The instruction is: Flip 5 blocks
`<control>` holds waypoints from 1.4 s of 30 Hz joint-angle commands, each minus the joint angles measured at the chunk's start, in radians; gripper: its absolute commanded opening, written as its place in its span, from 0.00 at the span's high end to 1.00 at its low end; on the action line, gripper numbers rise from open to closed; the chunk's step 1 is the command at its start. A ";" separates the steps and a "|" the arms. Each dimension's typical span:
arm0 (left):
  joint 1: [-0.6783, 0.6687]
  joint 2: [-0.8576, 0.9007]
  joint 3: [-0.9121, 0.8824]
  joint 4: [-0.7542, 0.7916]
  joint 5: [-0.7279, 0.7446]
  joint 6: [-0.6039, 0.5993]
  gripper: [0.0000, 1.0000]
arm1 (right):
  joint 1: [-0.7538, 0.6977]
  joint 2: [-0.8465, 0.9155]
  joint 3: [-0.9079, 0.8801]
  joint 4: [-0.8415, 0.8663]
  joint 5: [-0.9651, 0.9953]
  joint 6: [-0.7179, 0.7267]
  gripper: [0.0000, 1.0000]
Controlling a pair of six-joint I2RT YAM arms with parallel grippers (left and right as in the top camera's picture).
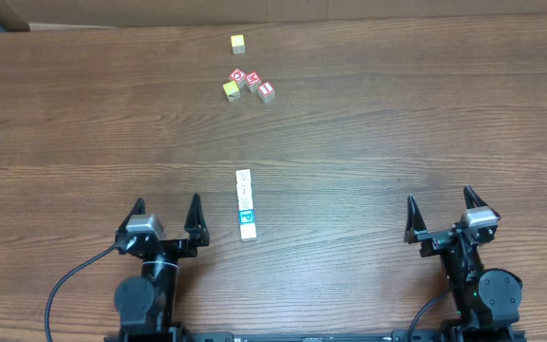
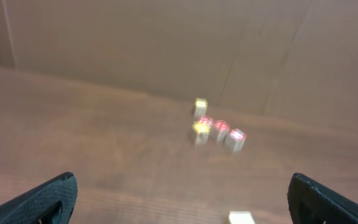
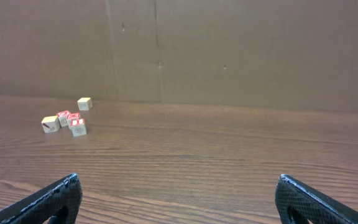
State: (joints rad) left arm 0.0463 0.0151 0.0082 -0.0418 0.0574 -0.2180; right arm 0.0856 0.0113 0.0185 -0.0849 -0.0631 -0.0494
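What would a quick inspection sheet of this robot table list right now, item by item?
Surface: brown wood-grain table.
Job's things: blocks, pale cubes in one tight row between the two arms, one blue face toward the near end.
Clutter: red-and-white cubes and yellow cubes at the far side, one yellow cube standing apart.
Grippers: left gripper and right gripper, fingers spread wide, holding nothing.
Cables: black cable looping beside the left arm.
Surroundings: cardboard wall behind the table.
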 commanded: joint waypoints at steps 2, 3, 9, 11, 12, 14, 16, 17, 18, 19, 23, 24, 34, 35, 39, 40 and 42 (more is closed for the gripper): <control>-0.022 -0.011 -0.003 -0.036 -0.058 -0.003 0.00 | -0.003 -0.007 -0.011 0.004 0.010 -0.004 0.00; -0.022 -0.011 -0.003 -0.036 -0.058 -0.001 0.00 | -0.003 -0.007 -0.011 0.004 0.010 -0.004 0.00; -0.021 -0.011 -0.003 -0.036 -0.057 0.005 0.00 | -0.003 -0.007 -0.011 0.004 0.010 -0.004 0.00; -0.021 -0.011 -0.003 -0.036 -0.057 0.005 0.00 | -0.003 -0.007 -0.011 0.004 0.010 -0.004 0.00; -0.021 -0.011 -0.003 -0.036 -0.057 0.005 0.00 | -0.003 -0.007 -0.011 0.004 0.010 -0.004 0.00; -0.021 -0.011 -0.003 -0.036 -0.057 0.005 0.00 | -0.003 -0.007 -0.011 0.004 0.010 -0.004 0.00; -0.021 -0.011 -0.003 -0.036 -0.057 0.005 0.00 | -0.003 -0.007 -0.011 0.004 0.010 -0.004 0.00; -0.021 -0.011 -0.003 -0.036 -0.057 0.005 0.00 | -0.003 -0.007 -0.011 0.004 0.010 -0.004 0.00; -0.021 -0.011 -0.003 -0.036 -0.057 0.005 0.00 | -0.003 -0.007 -0.011 0.004 0.010 -0.004 0.00; -0.021 -0.011 -0.003 -0.036 -0.057 0.005 0.00 | -0.003 -0.007 -0.011 0.004 0.010 -0.004 0.00; -0.021 -0.011 -0.003 -0.036 -0.057 0.005 0.00 | -0.003 -0.007 -0.011 0.004 0.010 -0.004 0.00; -0.021 -0.011 -0.003 -0.036 -0.057 0.005 0.00 | -0.003 -0.007 -0.011 0.004 0.010 -0.004 0.00; -0.021 -0.011 -0.003 -0.036 -0.057 0.005 0.00 | -0.003 -0.007 -0.011 0.004 0.010 -0.004 0.00; -0.021 -0.011 -0.003 -0.036 -0.057 0.005 0.00 | -0.003 -0.007 -0.011 0.004 0.010 -0.004 0.00; -0.021 -0.011 -0.003 -0.036 -0.057 0.005 0.01 | -0.003 -0.007 -0.011 0.004 0.010 -0.004 0.00; -0.021 -0.011 -0.003 -0.036 -0.057 0.005 0.00 | -0.003 -0.007 -0.011 0.004 0.010 -0.004 0.00; -0.021 -0.011 -0.003 -0.036 -0.057 0.005 0.00 | -0.003 -0.007 -0.011 0.004 0.010 -0.004 0.00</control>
State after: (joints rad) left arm 0.0315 0.0151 0.0082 -0.0757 0.0135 -0.2176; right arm 0.0856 0.0113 0.0185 -0.0856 -0.0624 -0.0498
